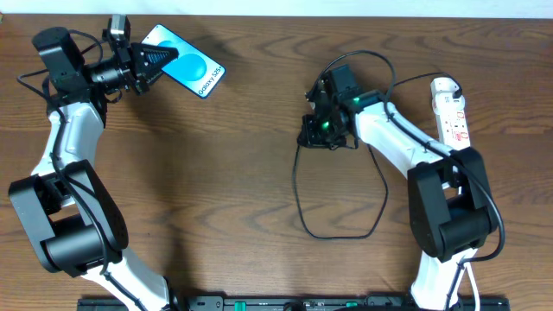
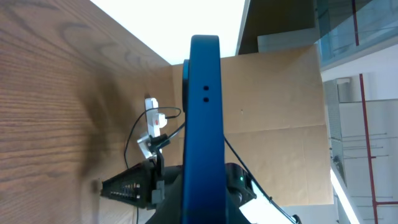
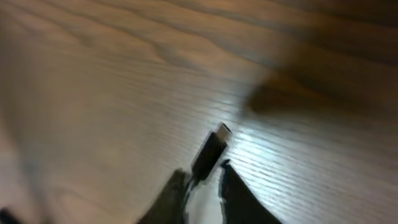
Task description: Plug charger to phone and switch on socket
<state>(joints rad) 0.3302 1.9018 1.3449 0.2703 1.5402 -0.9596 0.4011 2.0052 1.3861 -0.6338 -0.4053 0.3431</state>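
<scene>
The phone [image 1: 188, 61] has a bright blue screen and hangs tilted above the far left of the table, with my left gripper [image 1: 145, 62] shut on its upper-left end. In the left wrist view the phone [image 2: 203, 118] shows edge-on as a blue bar running up from my left gripper [image 2: 199, 193]. The charger [image 1: 298, 194] is a thin black cable looped on the table. Its plug tip [image 3: 211, 149] sits at the tips of my right gripper [image 3: 202, 171], against the left finger, with a gap to the right finger [image 3: 239, 199]. My right gripper [image 1: 320, 136] points down near the table's middle. The socket [image 1: 451, 111] lies at the far right.
The black cable loop [image 1: 380, 194] spreads across the table in front of the right arm and runs under it toward the socket. A cardboard wall [image 2: 280, 124] stands beyond the table's right side. Both arm bases stand at the near edge.
</scene>
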